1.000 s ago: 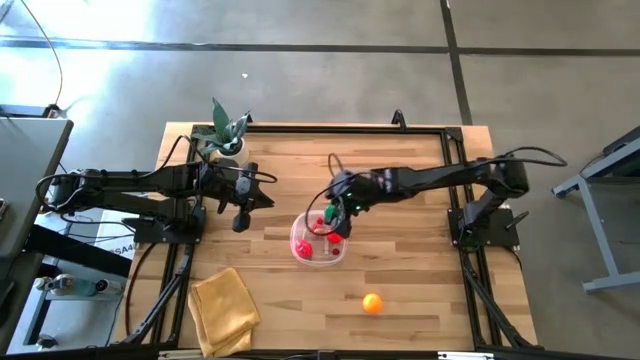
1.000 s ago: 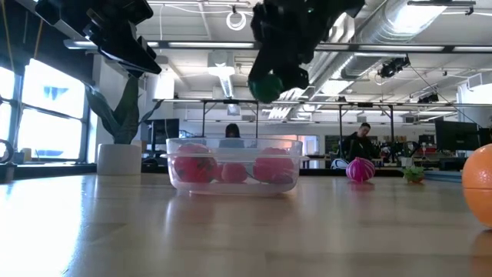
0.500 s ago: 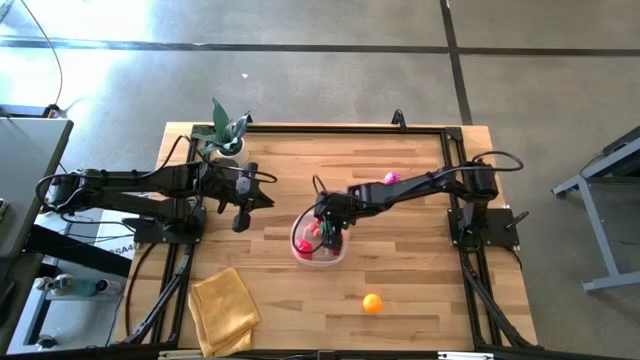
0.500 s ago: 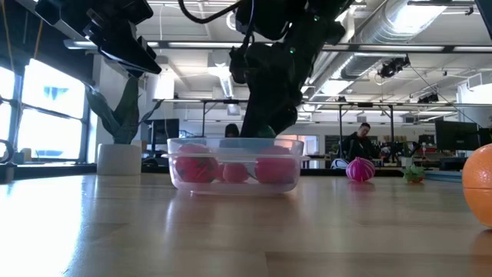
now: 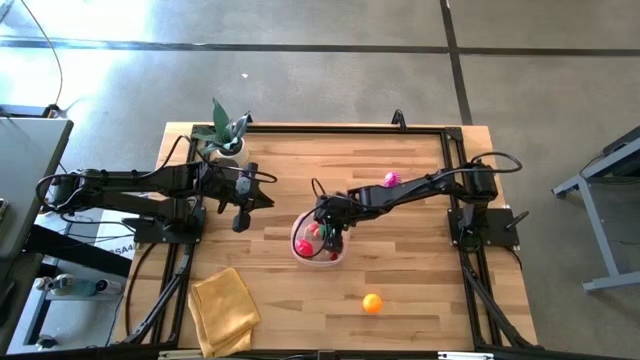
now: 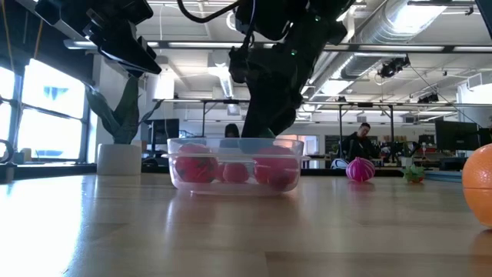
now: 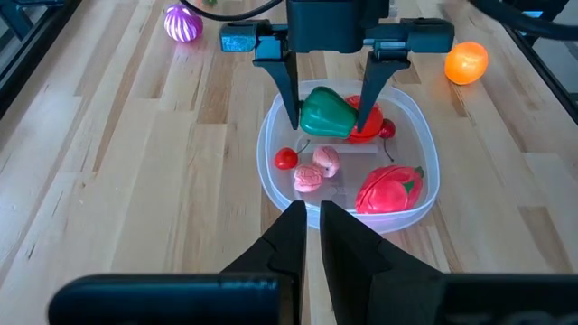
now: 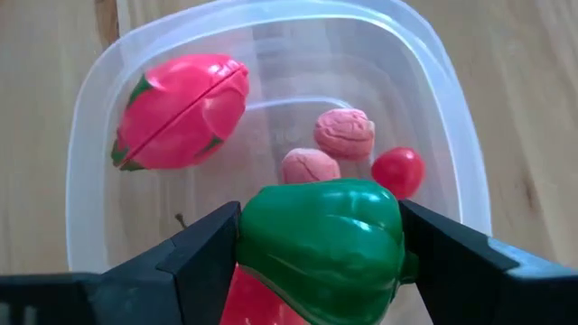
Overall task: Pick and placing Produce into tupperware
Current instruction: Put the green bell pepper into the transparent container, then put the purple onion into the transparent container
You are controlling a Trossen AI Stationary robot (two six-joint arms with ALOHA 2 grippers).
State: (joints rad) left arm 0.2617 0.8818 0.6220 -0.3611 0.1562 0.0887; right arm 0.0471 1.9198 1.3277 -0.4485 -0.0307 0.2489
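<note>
Green pepper [image 8: 321, 239]: clamped between right gripper [image 7: 330, 117] fingers, inside tupperware [image 7: 415, 135].
Left gripper [image 7: 312, 236]: clenched, empty.
Risk: released pepper could roll off red pieces beneath.

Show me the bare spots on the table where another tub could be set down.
Bare wood lies between the folded yellow cloth and the orange ball, and along the far edge between the potted plant and the magenta toy. It is crowded around the round clear plastic tub, where the right claw holds the green toy pepper.

no readable text, labels or numbers, perhaps too small to tell
</note>
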